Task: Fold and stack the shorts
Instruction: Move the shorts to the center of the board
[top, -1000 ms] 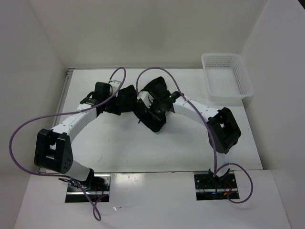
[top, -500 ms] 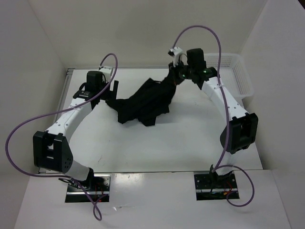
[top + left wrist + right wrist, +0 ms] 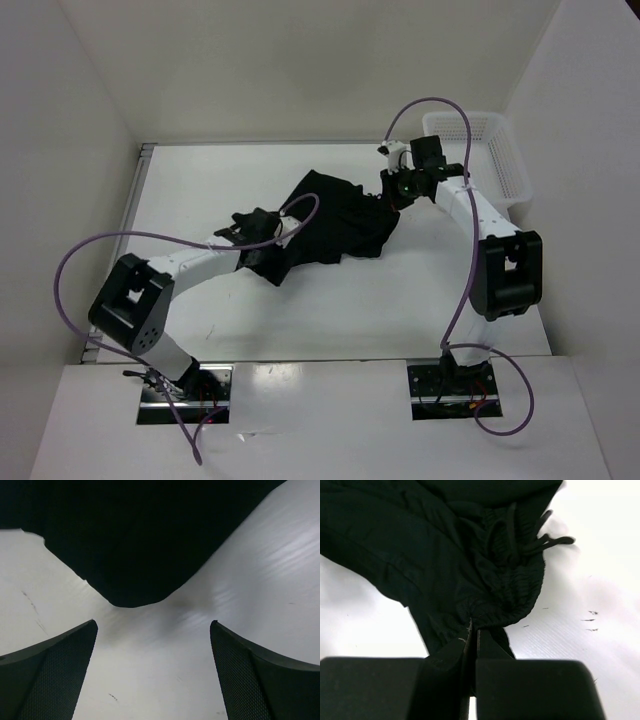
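Note:
The black shorts (image 3: 330, 218) lie crumpled and partly spread at the middle of the table. My right gripper (image 3: 392, 198) is shut on their gathered waistband at the right end. In the right wrist view the fabric (image 3: 445, 545) bunches right at the closed gripper (image 3: 474, 625), with the drawstring (image 3: 540, 542) lying loose. My left gripper (image 3: 264, 258) is open at the shorts' near-left edge. In the left wrist view the gripper (image 3: 152, 625) has bare table between its fingers, and a rounded edge of the shorts (image 3: 140, 540) lies just ahead, untouched.
A white mesh basket (image 3: 500, 170) stands at the back right corner, just behind my right arm. White walls close in the table on the left, back and right. Purple cables loop above both arms.
My right gripper has risen, then come partway down and nearer with the waistband, and the shorts lie flatter. My left arm has swung in from the back left to the shorts' near-left edge.

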